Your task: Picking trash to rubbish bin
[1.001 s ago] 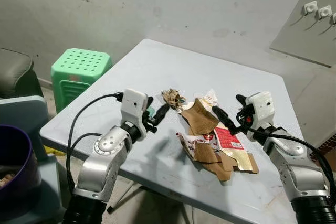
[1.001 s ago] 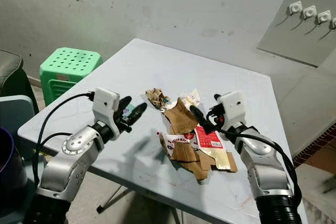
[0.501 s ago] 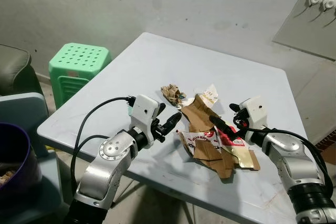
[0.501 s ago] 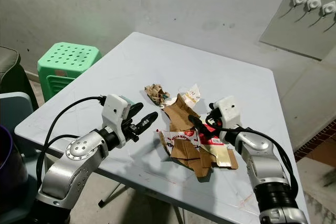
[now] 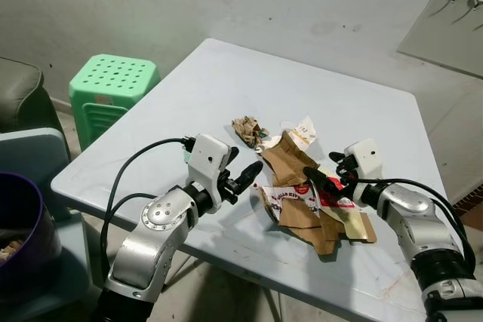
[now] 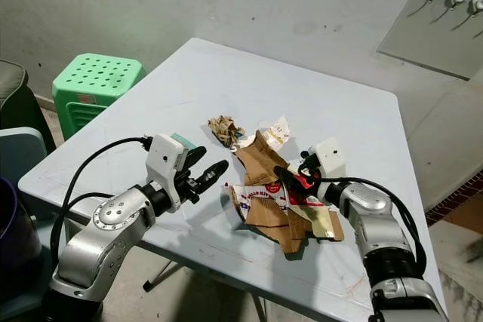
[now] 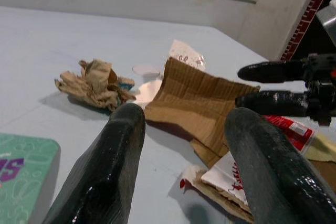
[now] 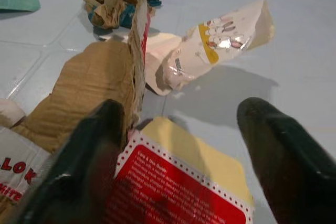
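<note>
Brown torn cardboard [image 5: 290,167] is heaped with a red-and-white wrapper [image 5: 326,195] near the middle of a pale blue table [image 5: 226,88], and a crumpled brown paper wad [image 5: 247,129] and a white printed packet [image 8: 220,40] are seen just beside the heap, on its far side. The left gripper [image 5: 243,173] is held just left of the heap above the table, its fingers [image 7: 110,166] spread apart with nothing between them. A green card [image 7: 21,166] is seen lying on the table beside that gripper. The right gripper [image 5: 323,179] is lowered onto the heap from the right, its two fingers [image 8: 283,156] parted, one resting against the cardboard edge and the red wrapper lying between them, not clamped. A green stool [image 5: 112,88] is placed beyond the table's left corner, and a dark purple bin [image 5: 23,224] is seen at the far left, well apart from the trash.
</note>
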Robot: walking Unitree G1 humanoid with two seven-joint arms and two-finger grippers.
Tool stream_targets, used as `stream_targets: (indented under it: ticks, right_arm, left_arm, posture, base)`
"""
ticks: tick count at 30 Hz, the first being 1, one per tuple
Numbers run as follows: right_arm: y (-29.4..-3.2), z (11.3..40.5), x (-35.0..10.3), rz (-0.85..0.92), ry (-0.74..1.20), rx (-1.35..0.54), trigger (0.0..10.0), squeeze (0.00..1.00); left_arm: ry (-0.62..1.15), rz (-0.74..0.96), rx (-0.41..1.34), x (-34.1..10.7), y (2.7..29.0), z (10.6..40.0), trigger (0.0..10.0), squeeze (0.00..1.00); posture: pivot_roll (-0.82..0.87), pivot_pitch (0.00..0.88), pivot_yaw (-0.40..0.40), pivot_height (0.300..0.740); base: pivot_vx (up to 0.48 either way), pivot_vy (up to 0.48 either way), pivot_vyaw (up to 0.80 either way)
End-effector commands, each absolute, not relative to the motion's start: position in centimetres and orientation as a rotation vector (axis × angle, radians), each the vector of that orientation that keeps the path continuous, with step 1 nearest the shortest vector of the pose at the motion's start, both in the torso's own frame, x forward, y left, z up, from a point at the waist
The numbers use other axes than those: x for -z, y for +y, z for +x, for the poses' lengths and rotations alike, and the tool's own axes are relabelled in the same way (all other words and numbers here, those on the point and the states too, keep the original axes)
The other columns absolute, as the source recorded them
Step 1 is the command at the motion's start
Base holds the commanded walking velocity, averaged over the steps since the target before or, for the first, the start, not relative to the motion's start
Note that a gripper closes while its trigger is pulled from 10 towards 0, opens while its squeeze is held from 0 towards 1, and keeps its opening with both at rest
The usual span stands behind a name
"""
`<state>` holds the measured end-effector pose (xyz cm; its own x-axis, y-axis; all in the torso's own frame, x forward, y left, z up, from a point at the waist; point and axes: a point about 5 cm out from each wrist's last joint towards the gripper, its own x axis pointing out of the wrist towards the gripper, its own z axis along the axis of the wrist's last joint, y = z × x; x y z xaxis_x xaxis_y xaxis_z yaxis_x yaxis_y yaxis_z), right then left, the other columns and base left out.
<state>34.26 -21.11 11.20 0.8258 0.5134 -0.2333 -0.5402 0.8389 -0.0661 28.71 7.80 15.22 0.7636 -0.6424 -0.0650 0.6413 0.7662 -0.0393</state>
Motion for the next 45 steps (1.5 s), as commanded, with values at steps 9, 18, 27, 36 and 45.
stream_targets:
  ticks: [9, 18, 27, 36, 45]
  right_arm:
    - [-21.3, 34.7, -11.5, -0.109, 0.188, -0.574, 0.0, 0.0]
    - [-21.1, 34.9, -11.5, -0.109, 0.184, -0.593, 0.0, 0.0]
    - [-20.8, 35.0, -11.6, -0.107, 0.176, -0.609, 0.0, 0.0]
    - [-20.7, 34.8, -12.2, -0.086, 0.125, -0.649, 0.0, 0.0]
    - [-21.0, 34.8, -13.3, -0.051, 0.037, -0.623, 0.0, 0.0]
  left_arm:
    - [0.058, -0.017, 0.709, -15.8, 7.4, 28.3, 10.0, 0.0]
    - [0.056, -0.014, 0.703, -15.9, 7.5, 28.3, 10.0, 0.0]
    - [0.055, -0.017, 0.697, -15.9, 7.5, 28.4, 10.0, 0.0]
    - [0.038, -0.012, 0.698, -16.2, 7.5, 28.7, 10.0, 0.0]
    - [-0.007, -0.004, 0.674, -17.1, 8.4, 29.5, 10.0, 0.0]
  posture:
    - [0.05, 0.128, -0.148, 0.74]
    - [0.06, 0.126, -0.151, 0.74]
    - [0.07, 0.121, -0.154, 0.74]
    - [0.06, 0.091, -0.149, 0.74]
    - [0.06, 0.068, -0.145, 0.74]
  base:
    - [0.0, 0.0, 0.0]
    - [0.0, 0.0, 0.0]
    - [0.0, 0.0, 0.0]
    - [0.0, 0.0, 0.0]
    - [0.0, 0.0, 0.0]
